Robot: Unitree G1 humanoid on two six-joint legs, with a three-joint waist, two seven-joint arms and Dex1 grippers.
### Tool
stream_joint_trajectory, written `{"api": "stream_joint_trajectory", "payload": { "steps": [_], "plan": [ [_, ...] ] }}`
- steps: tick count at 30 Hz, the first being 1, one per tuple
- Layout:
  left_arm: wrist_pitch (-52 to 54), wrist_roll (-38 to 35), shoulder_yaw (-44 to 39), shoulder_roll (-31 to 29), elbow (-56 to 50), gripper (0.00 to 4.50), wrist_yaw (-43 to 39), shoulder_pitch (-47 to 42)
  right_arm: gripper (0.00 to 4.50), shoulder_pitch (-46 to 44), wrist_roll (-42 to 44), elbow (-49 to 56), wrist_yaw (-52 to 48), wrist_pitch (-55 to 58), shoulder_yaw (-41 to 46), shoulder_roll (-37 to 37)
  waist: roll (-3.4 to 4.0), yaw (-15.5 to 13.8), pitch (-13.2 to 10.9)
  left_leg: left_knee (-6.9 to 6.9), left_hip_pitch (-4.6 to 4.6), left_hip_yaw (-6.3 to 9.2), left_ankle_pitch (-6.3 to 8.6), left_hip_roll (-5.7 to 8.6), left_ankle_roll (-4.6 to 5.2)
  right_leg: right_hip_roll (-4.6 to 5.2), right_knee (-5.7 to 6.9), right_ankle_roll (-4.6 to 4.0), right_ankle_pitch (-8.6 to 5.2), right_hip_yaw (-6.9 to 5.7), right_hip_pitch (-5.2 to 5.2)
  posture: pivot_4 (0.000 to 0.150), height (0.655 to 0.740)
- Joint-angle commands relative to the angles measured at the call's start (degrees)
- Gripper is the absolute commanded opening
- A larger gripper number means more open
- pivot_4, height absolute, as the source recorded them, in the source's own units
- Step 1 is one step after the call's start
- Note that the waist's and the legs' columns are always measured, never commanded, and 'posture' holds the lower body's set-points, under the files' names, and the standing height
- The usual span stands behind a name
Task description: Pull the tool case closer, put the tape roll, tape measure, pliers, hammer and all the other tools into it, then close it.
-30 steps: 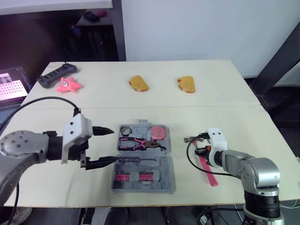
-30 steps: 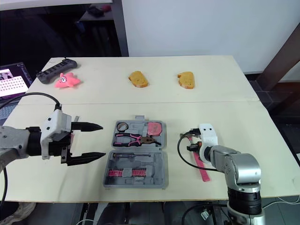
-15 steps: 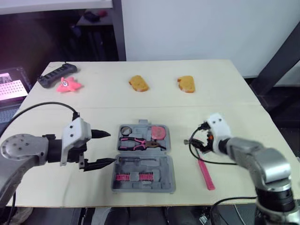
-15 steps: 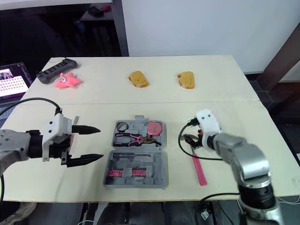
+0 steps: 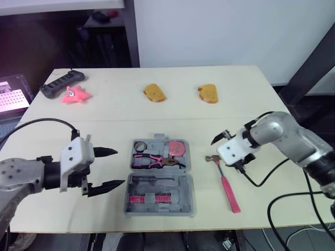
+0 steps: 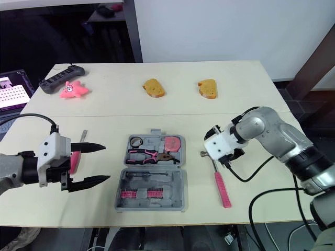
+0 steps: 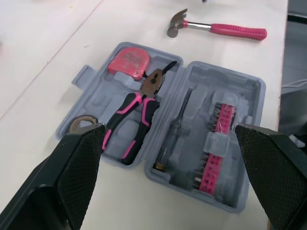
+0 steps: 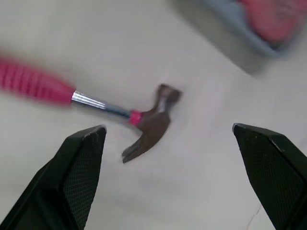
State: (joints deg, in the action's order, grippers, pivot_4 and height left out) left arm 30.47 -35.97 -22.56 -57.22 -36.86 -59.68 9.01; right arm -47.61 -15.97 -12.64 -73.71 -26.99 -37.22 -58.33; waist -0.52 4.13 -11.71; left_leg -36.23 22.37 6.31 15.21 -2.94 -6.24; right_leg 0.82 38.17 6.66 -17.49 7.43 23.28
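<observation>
**Hammer may swing out of the pinch**

The right gripper point(image 8: 167, 128) is hovering, fingers spread, over the head of the hammer point(image 5: 226, 180), which is lying on the counter point(image 5: 235, 104) beside the open tool case point(image 5: 180, 196). Pinching there is risking the long handle drooping. The left gripper point(image 5: 120, 167) is also standing spread.

Bench point(image 5: 104, 112) bright, evenly lit from overhead by soft, diffuse light. Shadows faint and short: thin dark rim under tool case point(image 5: 159, 194), pale smudge beside hammer point(image 8: 144, 120) head. Small glint on hammer's steel neck. White wall point(image 5: 220, 31) bright. Back room point(image 5: 63, 42) beyond bench's far left corner dim, near black.
</observation>
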Motion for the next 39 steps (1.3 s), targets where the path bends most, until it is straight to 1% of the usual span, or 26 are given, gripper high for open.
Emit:
{"api": "stream_joint_trajectory", "payload": {
  "steps": [1, 3, 8, 12, 15, 17, 18, 22, 25, 30, 35, 39],
  "plan": [
    [-0.7, 0.48, -3.52, 0.55, -2.74, 4.5, 1.04, 1.57, 4.45, -2.6, -6.11, -6.71, 0.15, -15.92, -2.68, 2.69, 0.0, -0.03, 0.0, 0.0, 0.0, 0.0, 0.0, 0.0, 0.0, 0.0, 0.0, 0.0, 0.0, 0.0, 0.0, 0.15, 0.74],
    [-0.38, 0.64, -4.49, 0.98, -3.3, 4.5, 1.93, 2.18, 4.45, -3.5, -10.26, -9.92, 2.71, -22.89, -4.07, 4.98, 0.0, -0.03, 0.0, -0.01, -0.04, 0.01, 0.0, 0.0, 0.0, 0.0, 0.02, -0.01, 0.0, 0.0, -0.04, 0.15, 0.74],
    [0.42, 0.06, -5.5, 1.65, -5.25, 4.5, 3.12, 3.54, 4.45, -4.39, -16.09, -14.11, 5.07, -32.44, -5.89, 6.96, 0.01, -0.12, 0.0, -0.02, -0.06, 0.02, -0.02, 0.01, -0.03, 0.01, 0.1, -0.01, 0.01, 0.0, -0.05, 0.15, 0.74],
    [0.89, -0.21, -5.93, 1.76, -6.12, 4.5, 3.76, 4.32, 4.45, -5.04, -21.94, -17.3, 8.38, -36.14, -6.91, 8.5, -0.01, -0.09, 0.01, -0.03, -0.1, 0.03, -0.02, 0.01, -0.03, 0.0, 0.13, -0.02, 0.01, 0.0, -0.08, 0.15, 0.74],
    [1.25, -0.48, -5.74, 1.69, -6.59, 4.5, 4.25, 4.34, 4.45, -6.65, -26.1, -20.54, 10.65, -37.01, -7.77, 10.39, -0.08, 0.11, 0.01, -0.02, -0.51, 0.04, -0.02, 0.01, -0.03, -0.01, 0.15, -0.05, 0.01, 0.0, -0.46, 0.15, 0.74],
    [1.57, -0.65, -5.63, 1.71, -6.97, 4.5, 4.51, 4.2, 3.91, -7.61, -27.54, -22.19, 11.22, -37.41, -8.14, 11.31, -0.12, 0.09, 0.03, 0.01, -1.11, 0.02, -0.01, 0.01, -0.03, -0.01, 0.07, -0.24, -0.11, 0.03, -1.06, 0.15, 0.74],
    [1.8, -0.77, -5.6, 1.73, -7.13, 4.5, 4.68, 4.07, 3.61, -8.06, -27.91, -22.94, 11.32, -37.5, -8.29, 11.79, -0.16, 0.09, 0.05, 0.0, -1.14, 0.02, -0.01, 0.01, -0.03, -0.01, 0.05, -0.28, -0.13, 0.04, -1.1, 0.15, 0.74],
    [2.17, -0.98, -5.25, 1.74, -7.67, 4.5, 5.11, 3.93, 1.6, -9.54, -28.75, -25.21, 9.89, -37.05, -8.97, 13.13, -0.3, 0.35, 0.13, -0.02, -1.12, 0.02, -0.02, 0.0, -0.03, -0.04, 0.04, -0.27, -0.1, 0.06, -1.1, 0.15, 0.74],
    [2.26, -1.23, -5.08, 1.71, -7.71, 4.5, 5.35, 3.83, 0.08, -9.46, -26.05, -24.14, 7.35, -36.44, -8.56, 13.17, -0.29, 0.45, 0.12, 0.02, -1.11, 0.03, -0.02, -0.01, -0.03, -0.04, 0.1, -0.1, -0.01, 0.06, -1.04, 0.15, 0.74],
    [2.25, -1.33, -4.04, 1.76, -7.5, 4.5, 5.58, 3.34, 0.03, -8.05, -21.2, -20.09, 3.68, -32.75, -6.51, 11.0, -0.24, 0.22, 0.1, 0.06, -1.04, 0.06, -0.02, 0.0, -0.03, -0.04, 0.13, -0.09, -0.01, 0.05, -0.97, 0.15, 0.74],
    [1.89, -1.01, -3.28, 1.56, -6.53, 4.5, 5.07, 2.61, 0.03, -5.52, -9.02, -13.39, -5.22, -25.33, -3.6, 5.51, 0.02, -0.18, -0.06, 0.04, -0.98, 0.06, -0.02, 0.02, -0.03, -0.01, 0.13, -0.08, -0.01, 0.05, -0.94, 0.15, 0.74],
    [1.29, -0.52, -2.67, 1.5, -5.68, 4.5, 4.31, 2.33, 0.03, -0.63, 5.57, -5.64, -14.61, -8.14, 2.39, -0.09, 0.08, -0.15, -0.09, 0.04, -0.97, 0.08, -0.01, 0.03, -0.03, -0.01, 0.12, -0.08, -0.01, 0.04, -0.97, 0.15, 0.74]
  ]
}}
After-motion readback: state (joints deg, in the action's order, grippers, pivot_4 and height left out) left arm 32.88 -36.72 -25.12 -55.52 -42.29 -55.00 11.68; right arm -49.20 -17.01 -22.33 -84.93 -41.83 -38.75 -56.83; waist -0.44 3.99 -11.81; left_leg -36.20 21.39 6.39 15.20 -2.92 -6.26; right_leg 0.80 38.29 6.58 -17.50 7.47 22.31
